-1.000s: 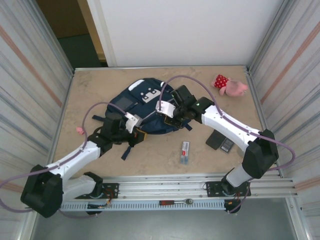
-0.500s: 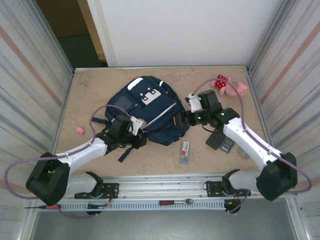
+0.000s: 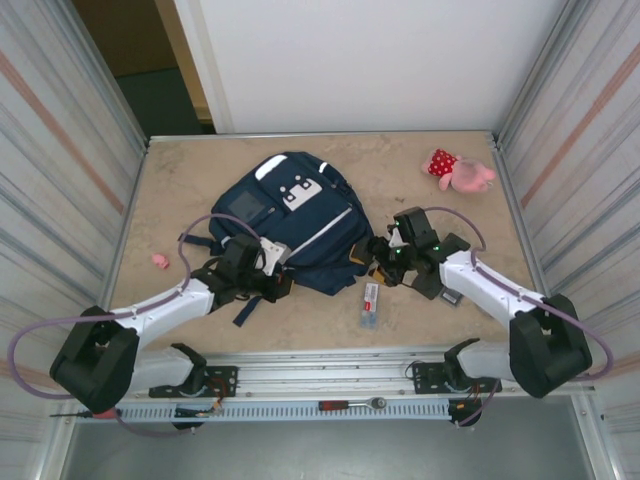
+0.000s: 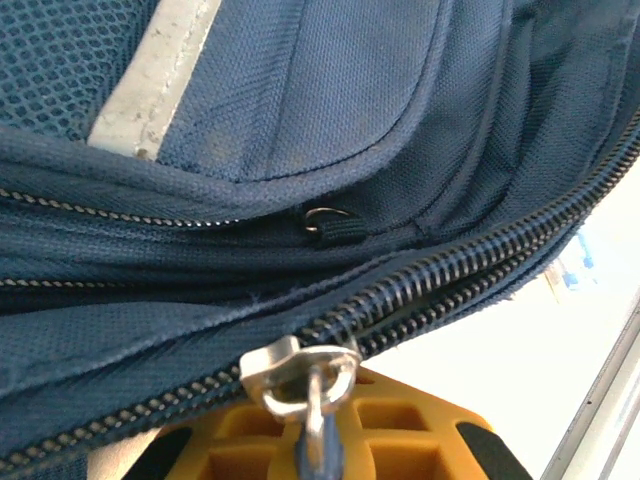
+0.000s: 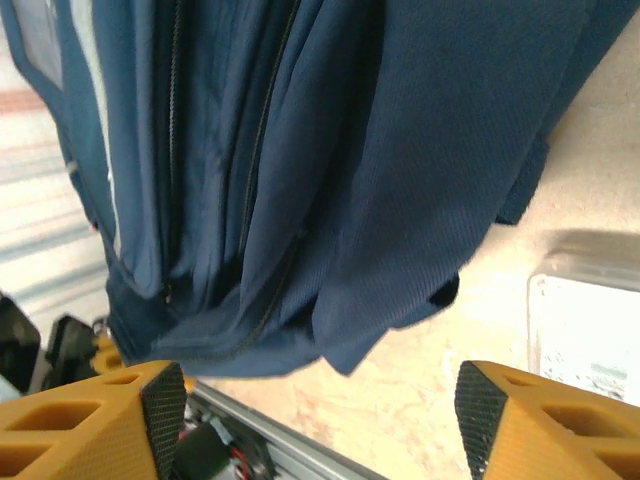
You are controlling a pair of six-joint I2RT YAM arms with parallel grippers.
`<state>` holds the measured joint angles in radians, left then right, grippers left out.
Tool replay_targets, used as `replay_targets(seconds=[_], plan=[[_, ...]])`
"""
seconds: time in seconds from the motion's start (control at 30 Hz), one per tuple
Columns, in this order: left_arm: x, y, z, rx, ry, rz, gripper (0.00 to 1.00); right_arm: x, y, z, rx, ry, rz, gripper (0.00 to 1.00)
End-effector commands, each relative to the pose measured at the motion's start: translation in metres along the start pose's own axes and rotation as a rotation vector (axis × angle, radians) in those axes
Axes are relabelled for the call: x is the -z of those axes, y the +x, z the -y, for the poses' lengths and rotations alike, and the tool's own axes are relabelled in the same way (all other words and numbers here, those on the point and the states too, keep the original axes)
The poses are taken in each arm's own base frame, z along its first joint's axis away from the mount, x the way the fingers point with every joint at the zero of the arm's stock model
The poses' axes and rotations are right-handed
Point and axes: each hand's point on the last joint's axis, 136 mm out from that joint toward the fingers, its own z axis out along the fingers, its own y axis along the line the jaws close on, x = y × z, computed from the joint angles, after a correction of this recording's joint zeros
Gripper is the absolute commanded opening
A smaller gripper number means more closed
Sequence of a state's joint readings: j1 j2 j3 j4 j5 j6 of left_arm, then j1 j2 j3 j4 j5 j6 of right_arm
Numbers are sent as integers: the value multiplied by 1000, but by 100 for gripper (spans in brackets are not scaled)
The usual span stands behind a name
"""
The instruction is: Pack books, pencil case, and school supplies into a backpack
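Navy fabric backpack (image 3: 295, 225), mid-frame, slumped flat — right gripper (image 3: 368, 264), jaws spread empty, has swung off it toward the white pack (image 3: 370, 303) below; left gripper (image 3: 272, 280) clamps the zipper pull (image 4: 300, 375) — drawing it along the bag likely next.

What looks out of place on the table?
Two strays: a pink plush toy in the far right corner and a small pink thing near the left wall; neither looks like school gear. The white pack lies loose on the table near the backpack. No spill or damage visible.
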<state>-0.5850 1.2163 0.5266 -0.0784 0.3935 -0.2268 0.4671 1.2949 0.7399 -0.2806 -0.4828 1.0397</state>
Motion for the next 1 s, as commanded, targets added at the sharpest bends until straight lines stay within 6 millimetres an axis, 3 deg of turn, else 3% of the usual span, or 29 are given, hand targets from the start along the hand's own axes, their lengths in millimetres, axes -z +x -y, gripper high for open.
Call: replay_targets(seconds=[0.0, 0.13, 0.33, 0.47, 0.6, 0.73, 0.83, 0.97], plan=[[-1, -1, 6, -18, 11, 13, 0, -12, -16, -7, -40, -26, 47, 58], [-6, 1, 14, -25, 27, 3, 0, -30, -17, -2, -17, 16, 46, 31], [-18, 4, 34, -50, 62, -29, 0, -47, -13, -9, -27, -19, 58, 12], [-29, 4, 56, -76, 96, -65, 1, -46, -14, -20, -46, -48, 99, 12], [-42, -2, 86, -106, 160, -83, 11, -48, -12, -28, -32, -61, 99, 11], [-48, -19, 113, -139, 221, -59, 23, -50, -3, -21, -10, -45, 63, 11], [-45, -31, 121, -156, 228, -30, 32, -42, -7, -23, 51, -68, 47, 14], [-26, -37, 112, -232, 189, 17, 51, -20, -19, -27, 255, -62, 2, 26]])
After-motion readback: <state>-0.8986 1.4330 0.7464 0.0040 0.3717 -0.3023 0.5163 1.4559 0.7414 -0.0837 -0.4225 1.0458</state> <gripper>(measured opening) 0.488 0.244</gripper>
